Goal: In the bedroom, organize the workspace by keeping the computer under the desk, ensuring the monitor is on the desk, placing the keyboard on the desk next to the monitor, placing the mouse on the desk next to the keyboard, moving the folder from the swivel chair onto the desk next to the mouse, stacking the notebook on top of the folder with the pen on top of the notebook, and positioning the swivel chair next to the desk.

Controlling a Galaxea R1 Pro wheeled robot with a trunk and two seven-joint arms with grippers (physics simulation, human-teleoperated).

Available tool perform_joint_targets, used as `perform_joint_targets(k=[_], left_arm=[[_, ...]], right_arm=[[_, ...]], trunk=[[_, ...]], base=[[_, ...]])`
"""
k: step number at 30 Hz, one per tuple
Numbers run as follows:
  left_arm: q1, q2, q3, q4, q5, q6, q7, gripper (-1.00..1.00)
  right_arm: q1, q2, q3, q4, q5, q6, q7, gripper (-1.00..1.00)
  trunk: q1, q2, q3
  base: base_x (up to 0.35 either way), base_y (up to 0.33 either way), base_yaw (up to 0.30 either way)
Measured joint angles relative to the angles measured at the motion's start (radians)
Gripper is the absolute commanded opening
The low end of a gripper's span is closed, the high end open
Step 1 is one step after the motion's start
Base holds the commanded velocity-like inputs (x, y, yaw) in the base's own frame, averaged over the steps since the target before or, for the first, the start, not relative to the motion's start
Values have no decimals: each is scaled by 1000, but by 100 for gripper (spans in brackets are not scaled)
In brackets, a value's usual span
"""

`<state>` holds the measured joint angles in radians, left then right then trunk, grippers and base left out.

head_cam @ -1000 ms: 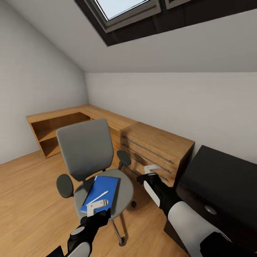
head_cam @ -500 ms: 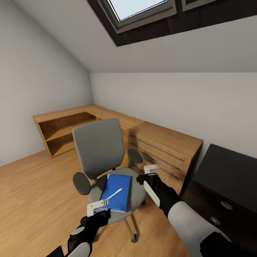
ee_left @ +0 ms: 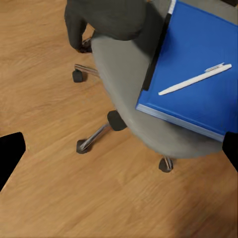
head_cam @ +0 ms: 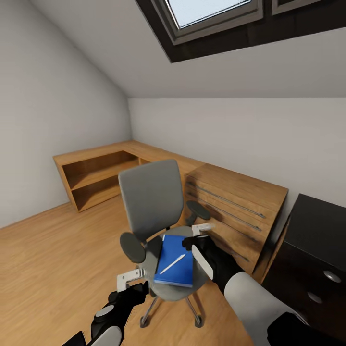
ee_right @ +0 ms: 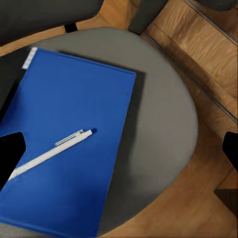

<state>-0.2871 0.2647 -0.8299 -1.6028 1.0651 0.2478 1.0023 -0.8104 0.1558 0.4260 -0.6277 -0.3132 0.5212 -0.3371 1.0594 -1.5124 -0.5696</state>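
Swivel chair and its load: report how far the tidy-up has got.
Nothing looks done yet. The blue folder stack lies on the seat of the swivel chair, with the white pen resting on top. In hand: both tools are open and empty, the right tool above the seat's far edge, the left tool near its front. Left: everything. Desk, monitor, keyboard and mouse cannot be judged here.

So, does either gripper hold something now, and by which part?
Nothing is held. The left gripper and right gripper are open above the swivel chair; the pen lies untouched.
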Motion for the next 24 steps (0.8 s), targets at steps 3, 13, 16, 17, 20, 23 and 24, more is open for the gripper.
perform_joint_targets(k=[3, 13, 16, 17, 20, 23, 24], left_arm=[[0, 1, 1, 1, -1, 0, 0, 100], [0, 3, 5, 3, 0, 0, -5, 100], [0, 3, 6, 3, 0, 0, -2, 100], [0, 3, 6, 3, -1, 0, -2, 100], [0, 3, 6, 3, -1, 0, -1, 100], [0, 4, 7, 3, -1, 0, -3, 100], [0, 4, 7, 3, -1, 0, -3, 100]], right_arm=[[0, 13, 0, 19, 1, -12, 3, 100], [0, 19, -3, 90, -4, -141, 14, 100], [0, 19, -2, 169, -7, -275, 12, 100], [0, 19, -2, 173, -8, -281, 11, 100], [0, 19, -2, 186, -8, -297, 11, 100], [0, 19, -2, 206, -38, -303, 11, 100], [0, 19, -2, 212, -44, -302, 11, 100]], trunk=[[0, 0, 0], [0, 0, 0], [0, 0, 0], [0, 0, 0], [0, 0, 0], [0, 0, 0], [0, 0, 0]], base=[[120, 271, 0], [33, 40, 0], [190, 60, 0], [253, 83, 0], [194, 52, 0], [50, 13, 0], [16, 4, 0]])
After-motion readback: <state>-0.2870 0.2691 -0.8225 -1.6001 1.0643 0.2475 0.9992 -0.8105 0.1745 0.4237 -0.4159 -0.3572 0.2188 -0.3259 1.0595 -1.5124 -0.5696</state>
